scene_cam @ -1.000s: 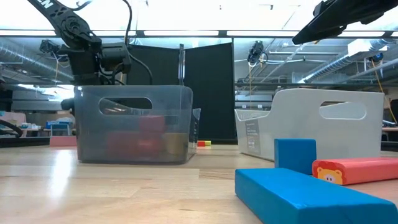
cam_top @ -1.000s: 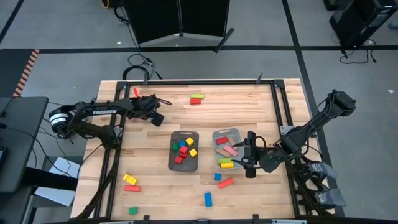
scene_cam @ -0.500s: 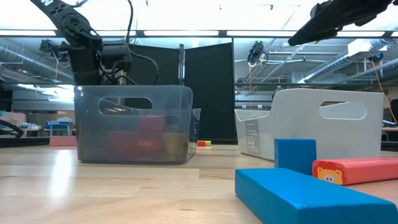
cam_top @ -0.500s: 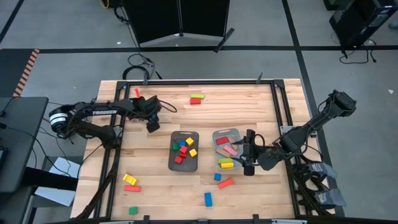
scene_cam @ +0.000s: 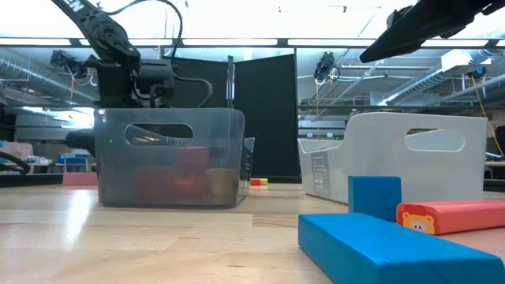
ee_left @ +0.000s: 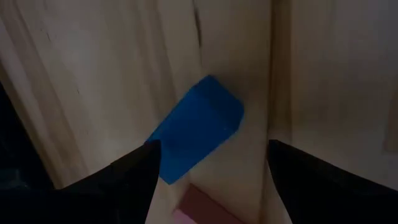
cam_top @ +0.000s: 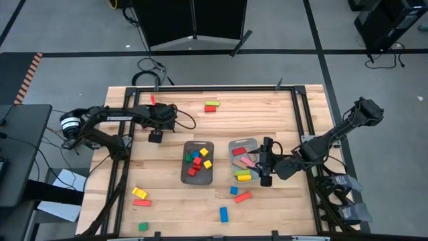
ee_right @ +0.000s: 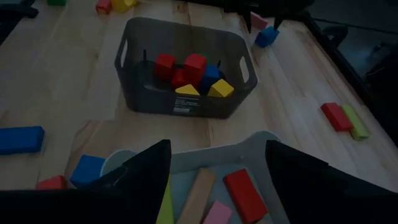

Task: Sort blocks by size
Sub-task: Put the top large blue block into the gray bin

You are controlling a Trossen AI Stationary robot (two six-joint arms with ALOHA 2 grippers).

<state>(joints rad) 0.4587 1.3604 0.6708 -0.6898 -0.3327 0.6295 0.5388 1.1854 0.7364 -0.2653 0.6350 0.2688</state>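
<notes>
A: Overhead, left gripper (cam_top: 155, 136) hangs behind the dark tray (cam_top: 198, 162); right gripper (cam_top: 266, 175) beside the pale tray (cam_top: 245, 161).

B: Left wrist: jaws wide, blue block (ee_left: 196, 127) between them on the tabletop. Next, probably lower and close.

A: Right wrist: jaws wide, empty, above the pale tray.

Right under your left gripper (ee_left: 208, 180), between its open fingers, a blue block (ee_left: 196, 127) lies flat on the wood with a pink block (ee_left: 199, 208) just beside it. Below your right gripper (ee_right: 214, 180) lie the long bars: red (ee_right: 245, 193), tan (ee_right: 194, 194), pink (ee_right: 217, 214). Ahead of it sit the small cubes (ee_right: 189, 73) in red, blue and yellow, heaped together. Beyond them, a red and green pair (cam_top: 211, 106) lies side by side. Loose blue and red blocks (cam_top: 238, 194) lie near your right gripper; a yellow and red pair (cam_top: 140, 196) lies well apart.
</notes>
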